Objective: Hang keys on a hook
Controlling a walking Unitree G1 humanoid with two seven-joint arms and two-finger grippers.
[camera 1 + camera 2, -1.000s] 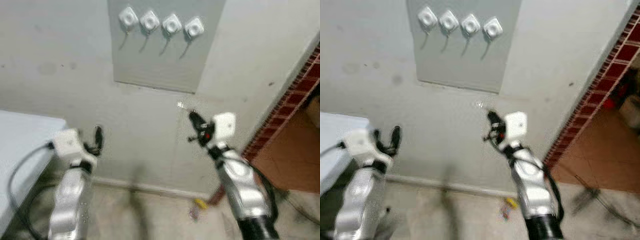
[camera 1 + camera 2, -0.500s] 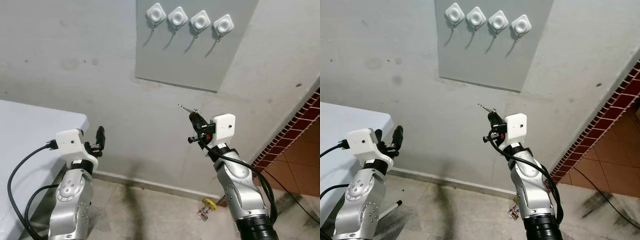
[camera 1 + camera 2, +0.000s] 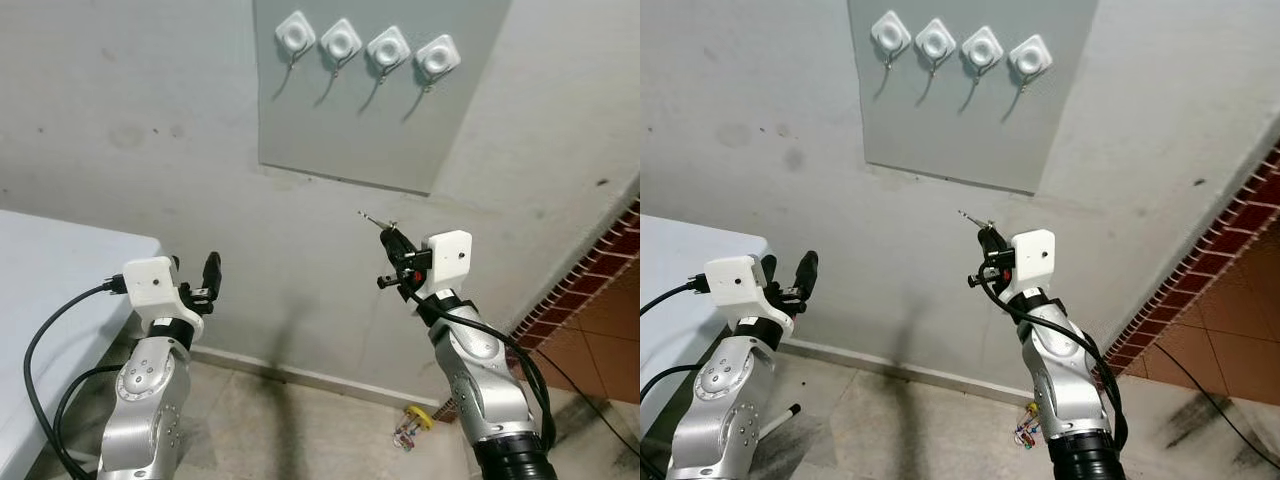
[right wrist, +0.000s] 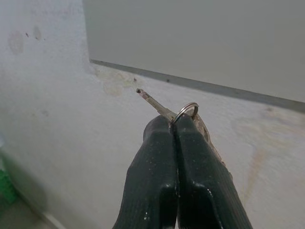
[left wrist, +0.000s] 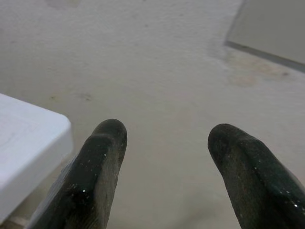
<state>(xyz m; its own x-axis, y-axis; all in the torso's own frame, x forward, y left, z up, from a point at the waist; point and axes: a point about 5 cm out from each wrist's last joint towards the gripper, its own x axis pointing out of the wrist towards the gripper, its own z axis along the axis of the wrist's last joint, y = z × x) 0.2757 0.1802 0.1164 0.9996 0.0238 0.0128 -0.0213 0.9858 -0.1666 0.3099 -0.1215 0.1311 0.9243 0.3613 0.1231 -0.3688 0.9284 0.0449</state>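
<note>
A row of several white hooks point(image 3: 366, 47) is fixed to a grey panel point(image 3: 370, 120) high on the wall. My right gripper point(image 3: 393, 237) is raised below the panel's lower right part and is shut on a set of keys point(image 4: 178, 113); a silver key and its ring stick out past the fingertips point(image 4: 176, 125). The keys point(image 3: 376, 220) point up toward the panel, well short of the hooks. My left gripper point(image 3: 211, 268) is held at chest height to the left, open, with nothing between its fingers point(image 5: 102, 157).
A white table point(image 3: 50, 290) stands at the left against the wall. A small bundle point(image 3: 412, 426) lies on the floor by the skirting. A red brick edge point(image 3: 590, 280) and tiled opening are at the right.
The camera has swung and steadied, so the panel sits slightly left of where it was. Both arms have shifted at about the same height; the right gripper still holds the keys.
</note>
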